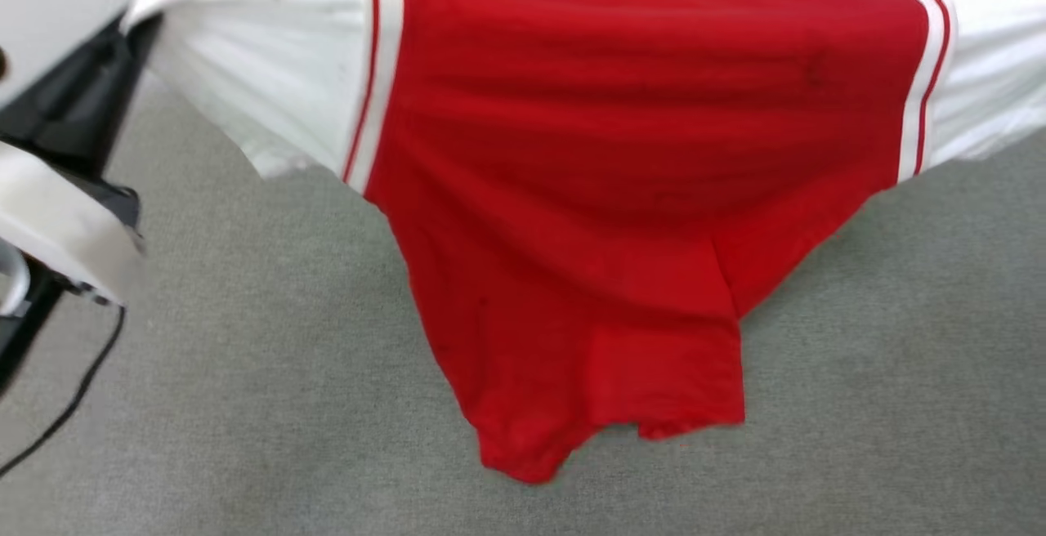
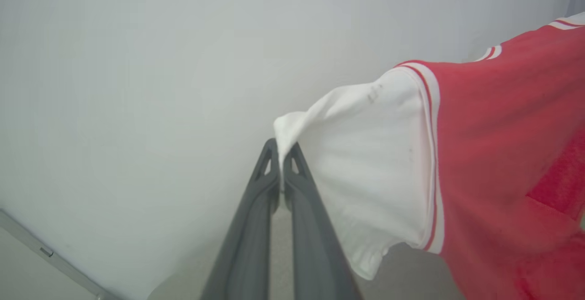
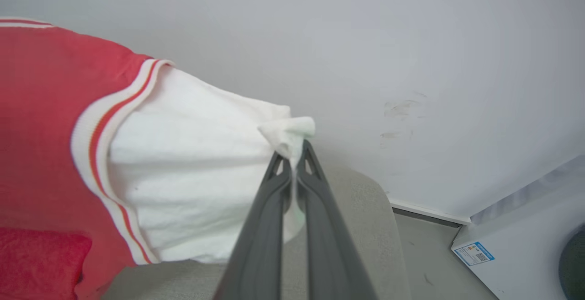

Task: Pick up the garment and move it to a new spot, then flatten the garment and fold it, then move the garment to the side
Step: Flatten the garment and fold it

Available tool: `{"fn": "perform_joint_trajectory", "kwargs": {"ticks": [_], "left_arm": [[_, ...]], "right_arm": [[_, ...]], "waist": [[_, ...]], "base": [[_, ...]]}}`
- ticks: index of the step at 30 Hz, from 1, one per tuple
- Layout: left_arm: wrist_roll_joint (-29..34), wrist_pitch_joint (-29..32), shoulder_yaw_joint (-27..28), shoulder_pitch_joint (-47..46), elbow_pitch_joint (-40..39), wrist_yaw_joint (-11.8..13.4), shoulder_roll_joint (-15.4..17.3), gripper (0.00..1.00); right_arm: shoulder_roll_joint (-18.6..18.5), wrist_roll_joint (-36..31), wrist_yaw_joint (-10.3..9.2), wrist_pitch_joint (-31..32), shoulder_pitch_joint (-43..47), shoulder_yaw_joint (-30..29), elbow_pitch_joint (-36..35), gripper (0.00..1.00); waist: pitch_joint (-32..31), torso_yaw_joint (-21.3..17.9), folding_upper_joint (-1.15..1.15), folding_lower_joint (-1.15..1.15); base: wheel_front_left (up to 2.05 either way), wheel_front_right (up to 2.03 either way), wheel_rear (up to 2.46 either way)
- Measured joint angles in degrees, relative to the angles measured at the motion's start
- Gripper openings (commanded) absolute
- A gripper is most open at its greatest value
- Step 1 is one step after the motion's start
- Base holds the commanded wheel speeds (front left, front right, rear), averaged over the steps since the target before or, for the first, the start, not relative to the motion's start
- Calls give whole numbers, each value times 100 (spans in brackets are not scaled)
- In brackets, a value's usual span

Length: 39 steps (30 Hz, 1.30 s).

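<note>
I had the shirt [image 1: 572, 193] stretched out in the air above the grey table [image 1: 245, 372], with the red body sagging down on the near side. My left gripper [image 2: 279, 153] was pinched tight on the left white sleeve tip, and my right gripper [image 3: 292, 160] was clamped on the right one.

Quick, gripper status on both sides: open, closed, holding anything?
Left gripper: closed, pinching the garment by a white sleeve tip.
Right gripper: closed, pinching the garment's other white sleeve tip.
</note>
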Motion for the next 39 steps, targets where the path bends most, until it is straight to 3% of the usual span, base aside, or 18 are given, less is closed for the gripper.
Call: {"fn": "perform_joint_trajectory", "kwargs": {"ticks": [11, 20, 29, 39], "left_arm": [[-73, -264, 823, -295, -378, 237, 303, 0], [-35, -494, 1184, -544, -420, 365, 402, 0], [-68, -621, 1001, -1594, 116, 56, 353, 0], [198, -925, 411, -3893, 1738, -460, -138, 0]], "right_arm": [[-8, 153, 0, -397, -473, 59, -645, 0], [230, 151, 0, -615, -833, -177, -889, 0], [390, -91, 0, -907, -1451, -297, -788, 0], [673, -627, 0, -1535, -3462, -297, 248, 0]], "waist": [[-324, -188, 0, 0], [-209, -222, 0, 0], [464, -195, 0, 0], [1666, -165, 0, 1]], "base": [[0, 0, 0], [0, 0, 0], [0, 0, 0], [0, 0, 0]]}}
